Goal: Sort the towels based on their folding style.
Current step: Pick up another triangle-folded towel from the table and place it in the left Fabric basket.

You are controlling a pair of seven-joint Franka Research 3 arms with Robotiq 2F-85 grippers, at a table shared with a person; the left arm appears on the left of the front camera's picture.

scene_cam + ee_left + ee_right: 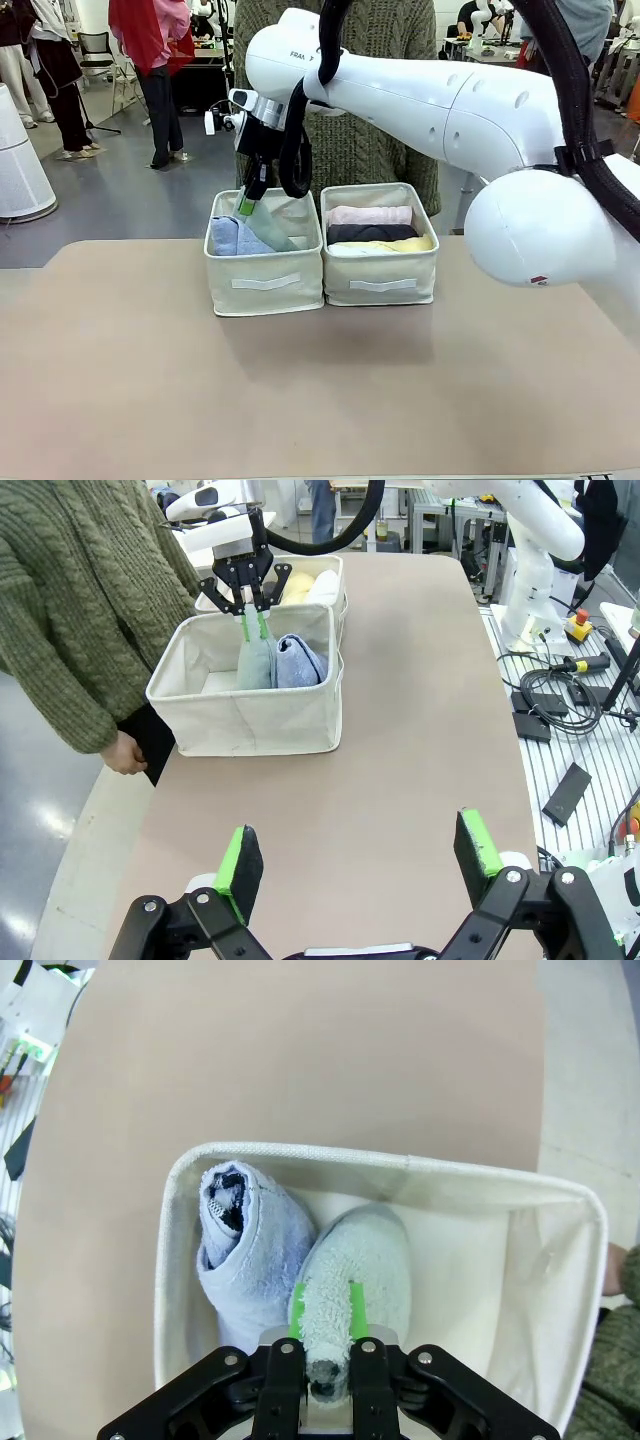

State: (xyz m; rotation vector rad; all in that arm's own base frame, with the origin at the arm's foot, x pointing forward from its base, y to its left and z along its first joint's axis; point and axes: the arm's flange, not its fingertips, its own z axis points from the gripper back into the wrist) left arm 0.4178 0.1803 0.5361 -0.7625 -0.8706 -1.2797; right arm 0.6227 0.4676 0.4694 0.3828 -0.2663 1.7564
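- The right claw (326,1335) is pinched on the narrow tip of the pale teal cone towel (360,1270), whose wide end sits down inside the left bin (265,283).
- In that same bin the light blue cone towel (232,238) leans just beside the teal one, the two touching along their sides.
- The right bin (380,278), pressed against the left bin, holds the rolled towels in a stack: pink (368,214) at the back, dark grey (370,233) in the middle, then yellow (385,246), and white nearest the front wall.
- The left claw (358,863) hangs spread and empty over bare counter (300,390), well apart from the left bin.
- Terry like this looks light, soft and squashy, not slippery or fragile; a loose fold may well unfurl if tugged by an edge.
- The tapered tip looks the best hold for a cone, and the middle of the roll, across its width, for a cylinder.
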